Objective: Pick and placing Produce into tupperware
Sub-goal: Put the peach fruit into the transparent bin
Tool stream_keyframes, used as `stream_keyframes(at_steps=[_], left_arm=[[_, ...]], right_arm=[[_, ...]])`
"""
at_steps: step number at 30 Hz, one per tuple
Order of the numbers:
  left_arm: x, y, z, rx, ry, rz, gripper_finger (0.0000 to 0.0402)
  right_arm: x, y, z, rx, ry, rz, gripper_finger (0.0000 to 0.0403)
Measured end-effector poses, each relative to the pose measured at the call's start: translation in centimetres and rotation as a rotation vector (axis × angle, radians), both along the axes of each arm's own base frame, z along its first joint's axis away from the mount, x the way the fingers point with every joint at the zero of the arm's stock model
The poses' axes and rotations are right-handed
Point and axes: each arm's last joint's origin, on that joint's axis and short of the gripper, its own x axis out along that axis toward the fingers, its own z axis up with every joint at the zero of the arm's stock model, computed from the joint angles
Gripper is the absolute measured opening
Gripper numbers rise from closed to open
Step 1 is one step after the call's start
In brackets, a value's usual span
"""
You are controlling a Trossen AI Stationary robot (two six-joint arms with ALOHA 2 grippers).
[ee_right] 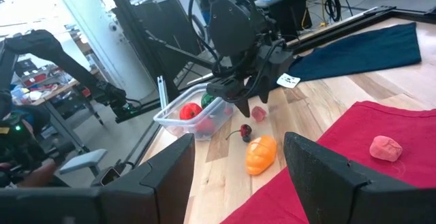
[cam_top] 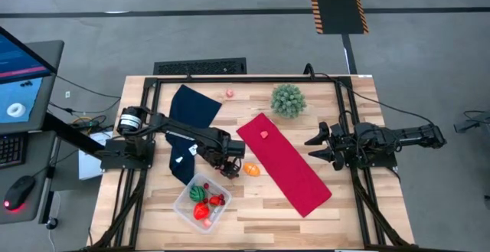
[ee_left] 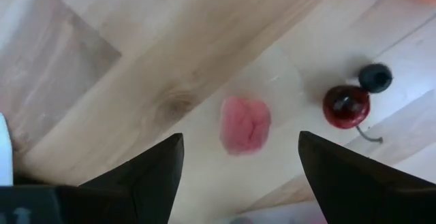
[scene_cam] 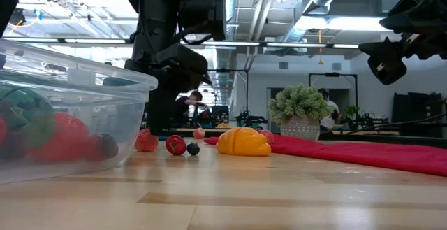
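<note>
The clear tupperware sits at the table's near left and holds red and green produce. My left gripper is open and hovers above a pink piece that lies on the wood, one finger on either side and clear of it. Beside that piece lie a red cherry, a dark berry and an orange piece. In the low view the pink piece rests just beyond the tupperware. My right gripper waits open at the table's right, above bare wood beside the red cloth.
A red cloth lies slantwise mid-table with a small pink piece on it. A dark blue cloth lies under the left arm. A spiky green plant ball and another pink piece stand near the far edge.
</note>
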Motion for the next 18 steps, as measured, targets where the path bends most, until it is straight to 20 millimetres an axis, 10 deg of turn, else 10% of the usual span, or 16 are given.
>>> stream_keyframes(at_steps=[18], left_arm=[[0.5,0.5,-1.2,0.019,0.015,-0.007,0.0277]], right_arm=[[0.0,0.0,0.0,0.0,0.0,0.0,0.0249]])
